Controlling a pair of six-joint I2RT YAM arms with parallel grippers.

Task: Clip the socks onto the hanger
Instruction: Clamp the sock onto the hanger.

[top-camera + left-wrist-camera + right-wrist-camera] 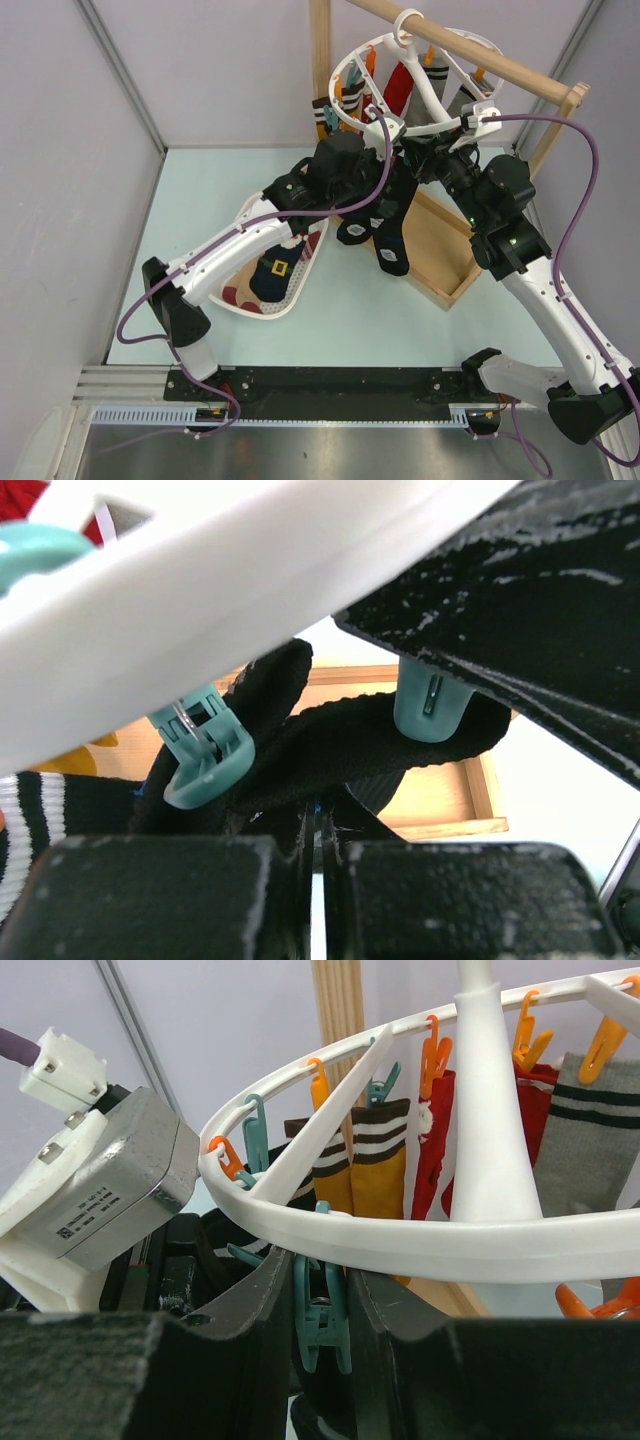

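Note:
The white ring hanger (437, 103) hangs from the wooden rail, with several socks clipped round it: striped yellow (378, 1165), red (437, 1130) and grey (585, 1150). My left gripper (318, 815) is shut on the top edge of a black sock (340, 745), held just under the ring (200, 610) between two teal clips (205, 752). In the top view this sock (388, 240) hangs below the ring, by my left gripper (383, 165). My right gripper (325, 1305) is closed round a teal clip (325, 1315) under the ring's near edge (400, 1250). It also shows in the top view (428, 160).
A white basket (300, 290) with more socks stands on the table at centre left. The wooden frame's base tray (445, 270) lies under the hanger, its rail (470, 50) above. The left wrist's camera housing (100, 1190) sits close on the left of the ring.

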